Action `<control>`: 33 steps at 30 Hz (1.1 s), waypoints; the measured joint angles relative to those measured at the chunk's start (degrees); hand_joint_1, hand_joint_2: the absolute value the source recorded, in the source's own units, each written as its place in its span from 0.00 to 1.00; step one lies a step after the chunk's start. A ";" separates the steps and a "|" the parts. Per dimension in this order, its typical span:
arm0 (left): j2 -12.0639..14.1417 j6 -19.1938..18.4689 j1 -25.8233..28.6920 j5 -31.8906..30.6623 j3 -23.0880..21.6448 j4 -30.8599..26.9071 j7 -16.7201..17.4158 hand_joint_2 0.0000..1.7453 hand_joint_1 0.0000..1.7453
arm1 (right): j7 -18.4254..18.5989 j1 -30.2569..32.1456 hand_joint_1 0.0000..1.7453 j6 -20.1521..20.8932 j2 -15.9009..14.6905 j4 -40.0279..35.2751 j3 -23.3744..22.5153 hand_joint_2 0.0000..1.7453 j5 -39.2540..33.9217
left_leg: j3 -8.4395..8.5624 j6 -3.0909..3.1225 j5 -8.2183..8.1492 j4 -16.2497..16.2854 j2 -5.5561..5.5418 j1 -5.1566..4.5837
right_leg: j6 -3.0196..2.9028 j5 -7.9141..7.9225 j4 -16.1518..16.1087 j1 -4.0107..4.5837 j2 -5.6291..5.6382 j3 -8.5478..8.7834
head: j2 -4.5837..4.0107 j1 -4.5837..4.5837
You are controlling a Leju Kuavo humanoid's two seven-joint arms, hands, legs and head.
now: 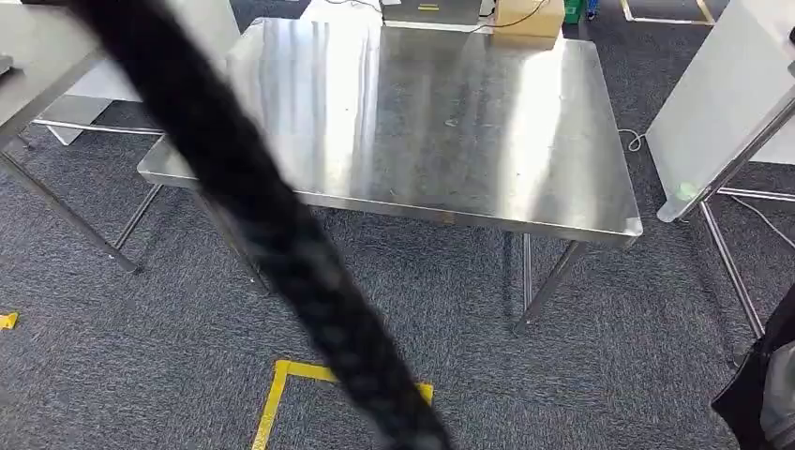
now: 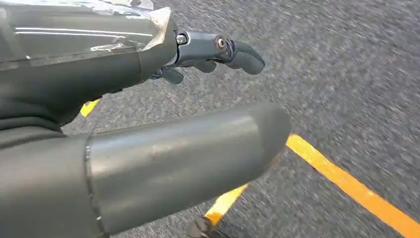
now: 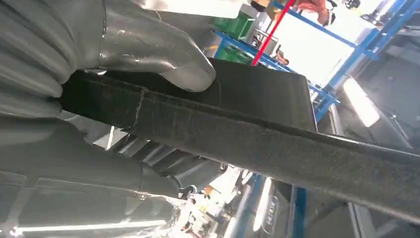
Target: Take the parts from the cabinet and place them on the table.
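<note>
In the right wrist view my right hand (image 3: 114, 74) grips a flat black felt-covered part (image 3: 257, 124), thumb pressed on its upper face and the other fingers under it. The part's long edge runs out past the hand. A dark piece (image 1: 761, 389) that may be this part shows at the lower right edge of the head view. The steel table (image 1: 431, 122) stands ahead of me with a bare top. My left hand (image 2: 198, 84) hangs over the grey carpet with its fingers apart, holding nothing.
A thick black braided cable (image 1: 253, 206) crosses the head view diagonally, close to the camera. Another table (image 1: 37, 66) stands at the left and a white panel on a frame (image 1: 722, 112) at the right. Yellow tape (image 1: 281, 384) marks the carpet. Blue racking (image 3: 346, 54) stands behind.
</note>
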 joint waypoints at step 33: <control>0.33 -0.74 0.16 -0.87 -0.07 0.72 0.20 0.00 0.00 | 0.04 0.35 0.87 1.60 0.72 -0.85 -1.64 1.00 0.81 | 1.22 -1.26 -2.17 -2.67 -0.33 0.17 | 2.01 -0.46 -1.41 -1.27 -0.30 1.06 | -0.02 -0.57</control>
